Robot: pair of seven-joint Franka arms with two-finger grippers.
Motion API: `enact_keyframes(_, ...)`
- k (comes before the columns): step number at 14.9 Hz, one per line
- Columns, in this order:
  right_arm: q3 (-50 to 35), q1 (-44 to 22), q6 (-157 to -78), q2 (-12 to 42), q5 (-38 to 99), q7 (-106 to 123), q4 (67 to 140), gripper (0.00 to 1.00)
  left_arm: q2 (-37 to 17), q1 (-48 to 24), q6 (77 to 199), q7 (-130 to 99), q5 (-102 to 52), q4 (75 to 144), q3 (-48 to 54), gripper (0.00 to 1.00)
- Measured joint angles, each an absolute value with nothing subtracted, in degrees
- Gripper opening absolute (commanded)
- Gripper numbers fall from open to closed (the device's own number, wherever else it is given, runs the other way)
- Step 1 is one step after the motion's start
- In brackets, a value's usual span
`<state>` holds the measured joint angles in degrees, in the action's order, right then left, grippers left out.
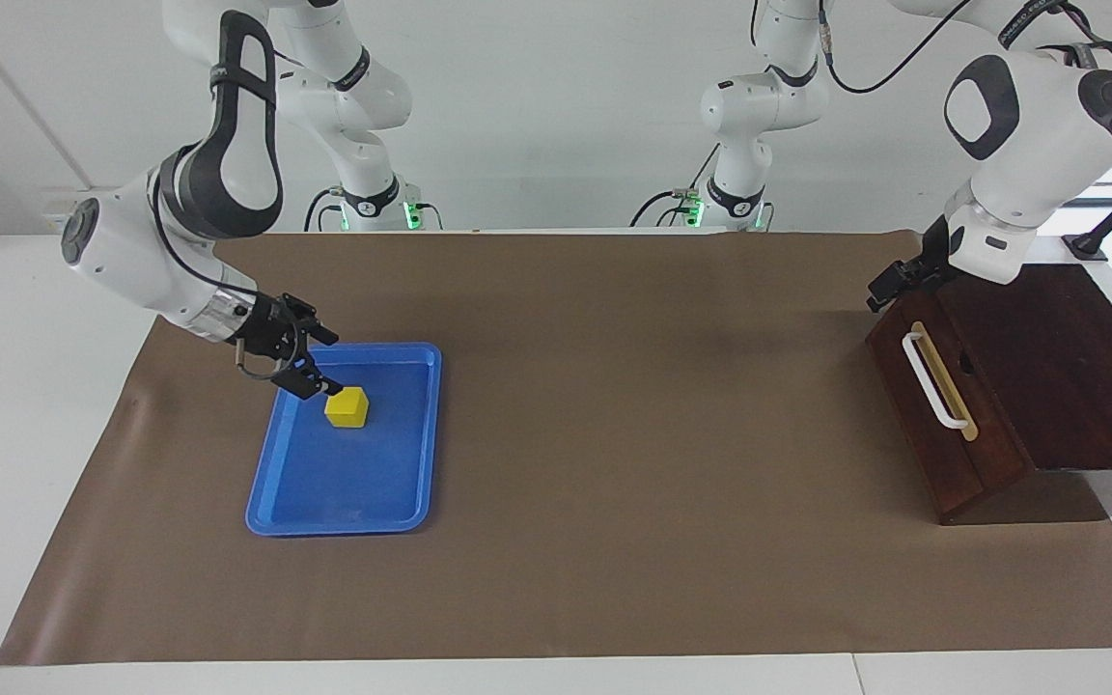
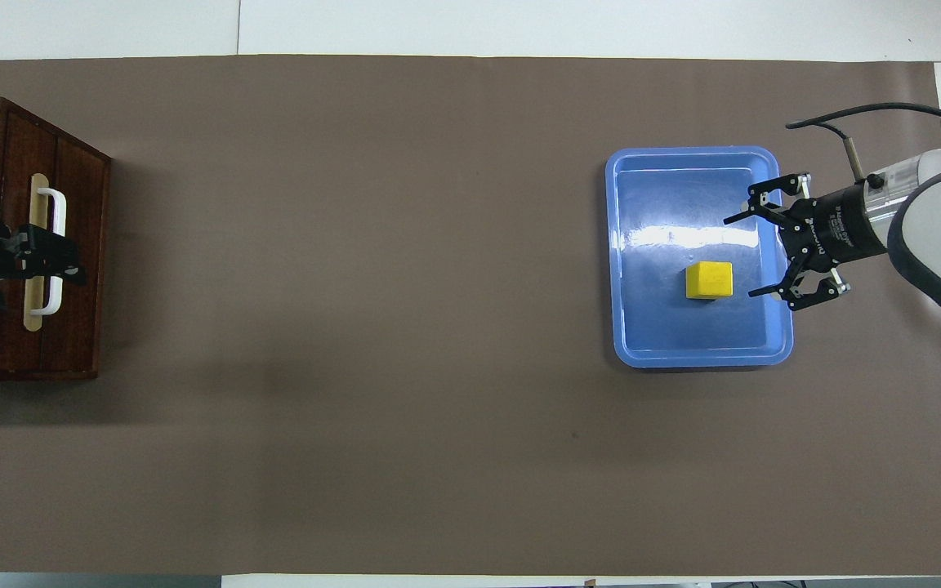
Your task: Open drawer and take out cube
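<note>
The yellow cube sits in the blue tray, just beside the wide-open, empty right gripper. The left gripper is held over the shut drawer; its fingers cannot be made out.

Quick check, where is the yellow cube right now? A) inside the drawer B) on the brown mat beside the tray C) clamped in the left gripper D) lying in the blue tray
D: the cube sits on the blue tray's floor, with the open right gripper beside it.

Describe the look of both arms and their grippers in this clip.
Both arms are glossy white with dark grey-black joint panels and black cables running along them. The right gripper is black, with slim linkage fingers and small dark tips. The left gripper is black too; green lights glow at both bases.
</note>
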<state>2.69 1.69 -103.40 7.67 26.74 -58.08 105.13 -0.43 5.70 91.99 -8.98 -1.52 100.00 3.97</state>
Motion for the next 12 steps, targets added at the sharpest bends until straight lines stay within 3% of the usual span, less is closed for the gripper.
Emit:
enact_keyframes(4, 1.5, 1.7, -96.0, 4.4, 18.3, -45.9, 99.0, 1.0, 1.4, 4.8, 90.6, -4.3, -1.6, 100.4, 4.2, 1.0)
enact_keyframes(12, -0.6, 1.7, -91.0, -1.1, 3.4, -5.8, 98.1, 1.0, 1.7, 3.4, 90.5, 2.7, -1.6, 100.7, 4.6, 1.0)
